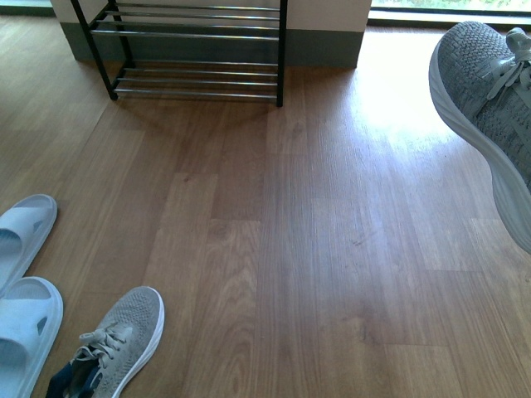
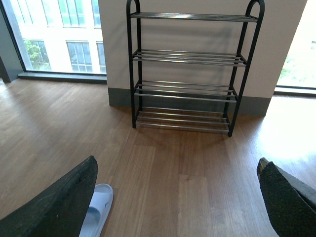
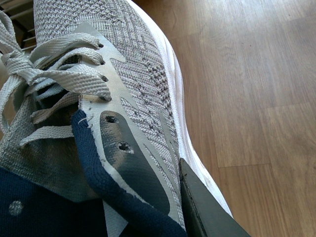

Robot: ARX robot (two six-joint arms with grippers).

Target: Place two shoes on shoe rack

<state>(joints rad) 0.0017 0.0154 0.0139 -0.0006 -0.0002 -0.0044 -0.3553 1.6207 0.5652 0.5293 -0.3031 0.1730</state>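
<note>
One grey sneaker [image 1: 485,99] with a white sole hangs tilted above the floor at the right of the front view. My right gripper [image 3: 168,197] is shut on its side by the navy collar; one dark finger [image 3: 202,210] presses the outer side, the other is hidden inside the shoe. The other grey sneaker [image 1: 116,344] lies on the floor at the near left. The shoe rack [image 1: 199,50] stands against the far wall, black frame with chrome bars [image 2: 190,74], and nothing shows on its shelves. My left gripper [image 2: 177,197] is open above the bare floor.
Two pale blue slippers [image 1: 21,282] lie at the near left beside the floor sneaker; one slipper [image 2: 96,207] shows by my left finger. Wood floor [image 1: 290,232] stretches between me and the rack. Windows flank the wall behind the rack.
</note>
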